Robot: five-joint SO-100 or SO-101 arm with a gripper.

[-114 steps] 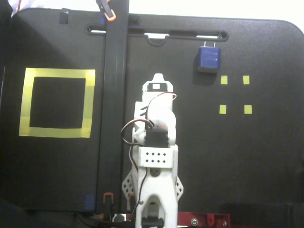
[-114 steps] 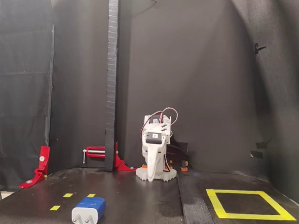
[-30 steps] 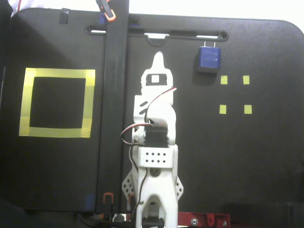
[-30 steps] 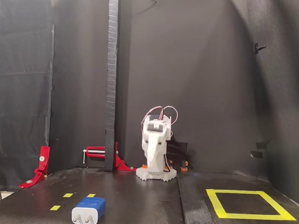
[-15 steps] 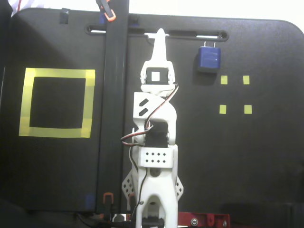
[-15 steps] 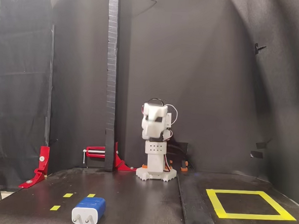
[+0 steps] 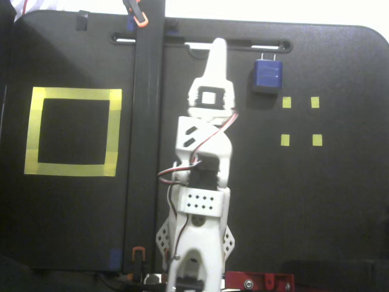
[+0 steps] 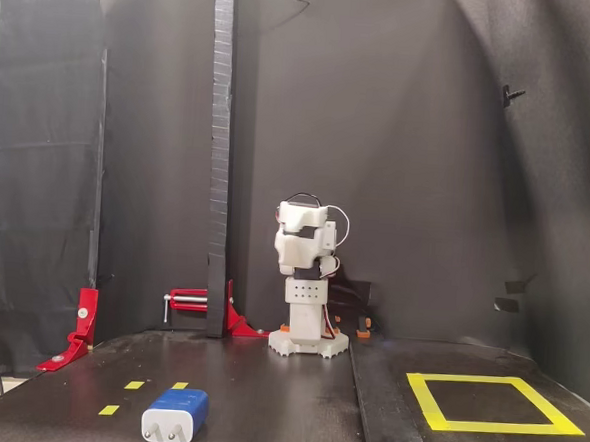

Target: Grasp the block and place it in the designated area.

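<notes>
The dark-blue block (image 7: 268,74) lies near the far edge of the black table, prongs toward that edge. In the low fixed view the block (image 8: 175,415) sits at the front left, its white pronged face toward the camera. My gripper (image 7: 217,45) is stretched out above the table, left of the block and apart from it. Its fingers taper together to one tip with nothing between them. The white arm (image 8: 305,282) stands raised at the back centre. The designated area (image 7: 73,94), a yellow tape square, is on the table's left; low view shows the designated area (image 8: 426,398) at right.
A black flat bar lies between the arm and the yellow square, held by an orange clamp (image 7: 137,15). Several tiny yellow tape squares (image 7: 286,102) lie right of the arm, below the block. Red clamps (image 8: 80,328) grip the table's far side in the low view.
The arm has risen from its folded pose and reached farther toward the table's far edge, the tip swinging slightly right toward the block. The block has not moved.
</notes>
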